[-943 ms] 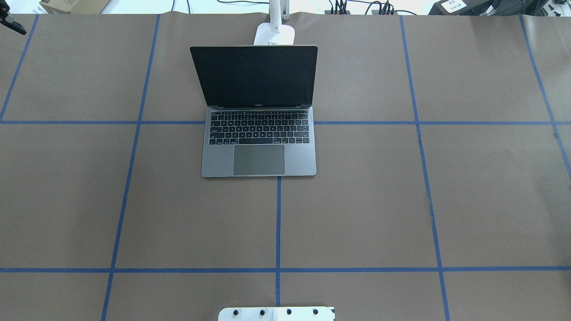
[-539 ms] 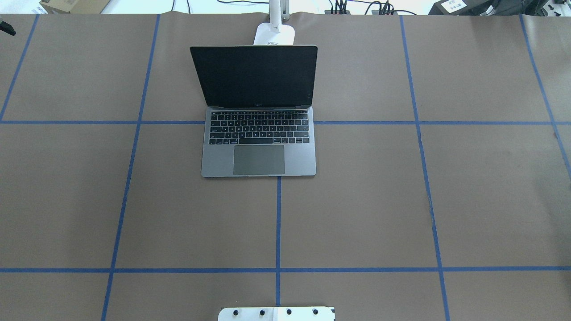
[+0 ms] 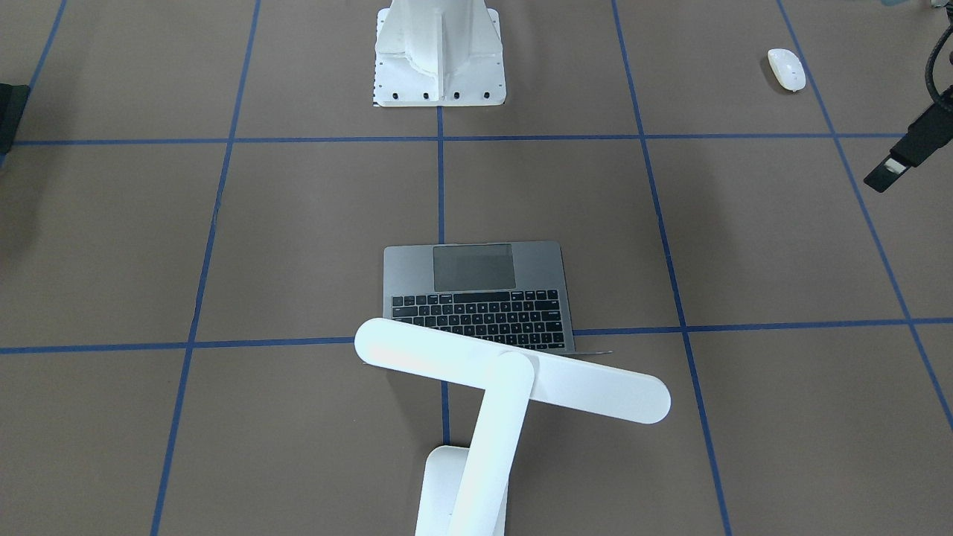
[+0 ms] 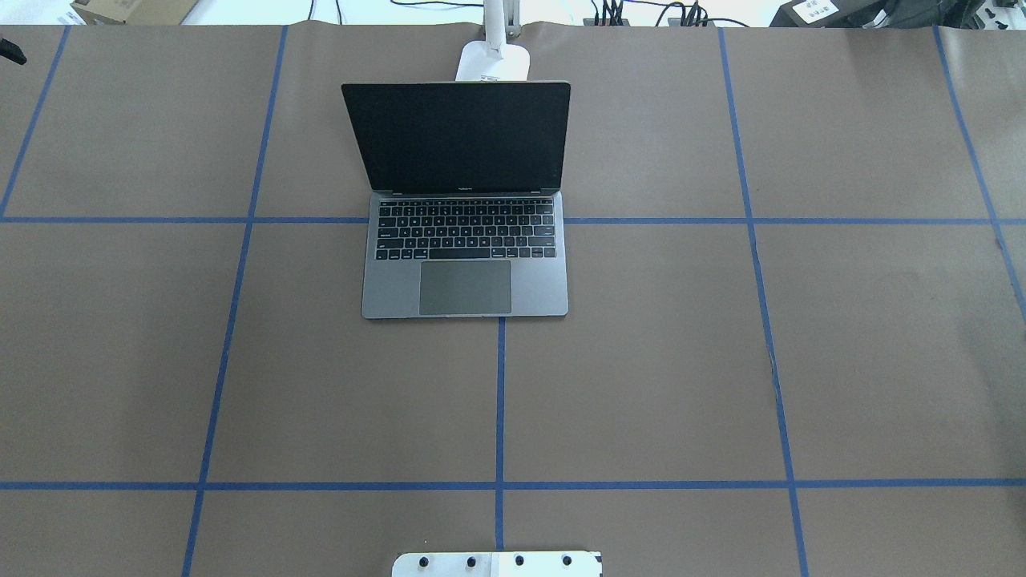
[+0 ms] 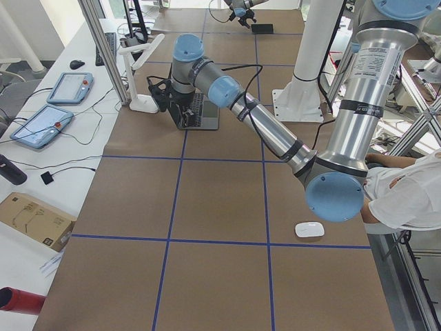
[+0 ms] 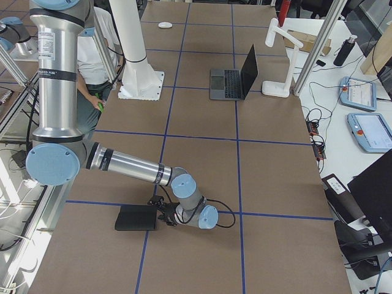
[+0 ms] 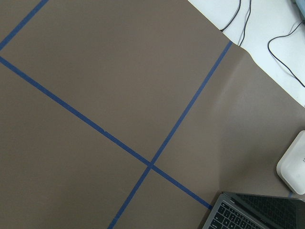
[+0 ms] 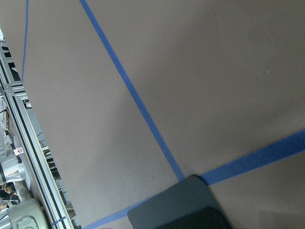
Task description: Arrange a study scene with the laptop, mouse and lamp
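Laptop: the laptop (image 4: 465, 240) stands open on the far half of the table (image 4: 681, 361), screen dark and keys towards the robot; overhead I get screen and deck whole, while front-facing the lamp head covers the rear of the keyboard

Lamp: the lamp (image 3: 514, 370) stands just behind the laptop's lid; overhead I see only its base and the foot of its arm, front-facing I see the long bar head lying across above the hinge

Mouse: the mouse (image 3: 787, 69) lies well apart from the laptop, on the robot's left and near the robot's own edge; it falls outside the overhead view and is plain in the front-facing and both side views

Left gripper: the left gripper (image 5: 167, 100) hangs above the table on the laptop's left; overhead gives a black sliver at the edge, and its wrist camera shows paper, a laptop corner and the lamp base; I cannot tell whether the fingers are spread or pressed together

Right gripper: the right gripper (image 6: 160, 213) sits low at the table's right end beside a black mat (image 6: 136, 217); only the side views show it, and its own camera shows just the mat's corner; it is open
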### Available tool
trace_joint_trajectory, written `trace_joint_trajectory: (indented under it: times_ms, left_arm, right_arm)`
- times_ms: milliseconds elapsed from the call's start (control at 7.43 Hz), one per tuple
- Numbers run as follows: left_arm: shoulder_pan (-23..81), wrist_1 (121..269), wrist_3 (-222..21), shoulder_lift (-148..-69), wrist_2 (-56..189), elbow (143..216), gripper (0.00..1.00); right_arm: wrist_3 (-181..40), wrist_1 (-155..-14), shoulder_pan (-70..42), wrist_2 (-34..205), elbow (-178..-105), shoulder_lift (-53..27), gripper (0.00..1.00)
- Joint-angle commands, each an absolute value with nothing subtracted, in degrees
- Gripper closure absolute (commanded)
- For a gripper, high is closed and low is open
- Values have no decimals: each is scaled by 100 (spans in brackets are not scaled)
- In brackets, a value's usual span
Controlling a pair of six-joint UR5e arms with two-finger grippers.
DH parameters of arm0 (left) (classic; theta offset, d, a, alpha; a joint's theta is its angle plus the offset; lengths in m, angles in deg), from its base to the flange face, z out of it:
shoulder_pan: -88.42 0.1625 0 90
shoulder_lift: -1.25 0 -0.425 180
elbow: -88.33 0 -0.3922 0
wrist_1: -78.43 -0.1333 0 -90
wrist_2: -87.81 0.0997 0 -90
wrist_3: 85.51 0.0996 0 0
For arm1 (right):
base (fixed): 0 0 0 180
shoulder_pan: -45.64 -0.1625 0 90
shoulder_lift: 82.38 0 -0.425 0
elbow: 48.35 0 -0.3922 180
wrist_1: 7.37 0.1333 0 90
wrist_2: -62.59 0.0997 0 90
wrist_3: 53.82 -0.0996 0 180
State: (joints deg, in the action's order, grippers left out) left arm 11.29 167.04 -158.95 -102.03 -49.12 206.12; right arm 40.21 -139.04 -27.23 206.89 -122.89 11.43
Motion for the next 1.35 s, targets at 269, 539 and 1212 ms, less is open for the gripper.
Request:
trace_joint_trajectory:
  times_ms: [269,539,1212]
  left_arm:
    - [1108,16555,-15925,-10211,-4912,20750,4]
    - [1108,16466,-15933,-10203,-4912,20873,4]
    - [1108,16176,-15960,-10220,-4912,21128,4]
  right_arm:
    - [3978,-13499,-2722,20585,-12122,1272,9]
    - [3970,-13586,-2714,20620,-12051,1272,9]
    - [4049,-14087,-2705,20699,-12199,1395,9]
